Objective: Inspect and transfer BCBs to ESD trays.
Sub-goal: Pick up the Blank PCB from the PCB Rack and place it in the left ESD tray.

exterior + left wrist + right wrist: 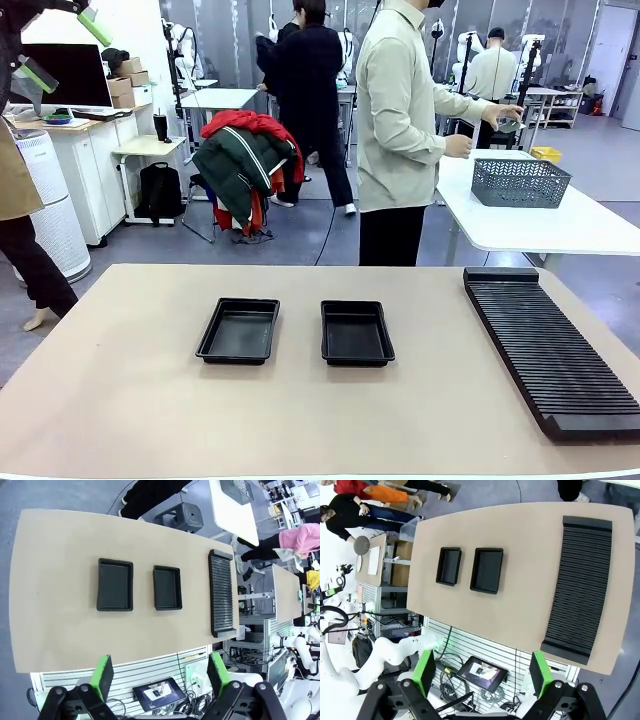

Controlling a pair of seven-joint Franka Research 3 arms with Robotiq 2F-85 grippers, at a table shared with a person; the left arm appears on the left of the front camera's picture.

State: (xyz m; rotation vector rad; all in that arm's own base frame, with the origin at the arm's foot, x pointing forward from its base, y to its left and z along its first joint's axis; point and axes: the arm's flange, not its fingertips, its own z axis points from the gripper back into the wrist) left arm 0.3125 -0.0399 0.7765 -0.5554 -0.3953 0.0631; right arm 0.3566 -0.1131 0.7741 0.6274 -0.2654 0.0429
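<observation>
Two black ESD trays [238, 330] [356, 332] lie side by side mid-table, bare floors showing. From high above, the left wrist view looks down on the same trays [115, 584] [167, 587], with my left gripper [161, 675] open and its green pads wide apart over the table's near edge. That left gripper [68, 50] hangs raised at the top left of the front view. My right gripper [482, 671] is open too, high above the trays [449, 566] [487, 570]. The BCBs are out of view.
A long black ribbed rack [548, 350] lies along the table's right side. A person [400, 120] stands beyond the far edge, turned toward a white side table with a grey mesh basket [520, 182]. Cables and a tablet [157, 694] sit below the near edge.
</observation>
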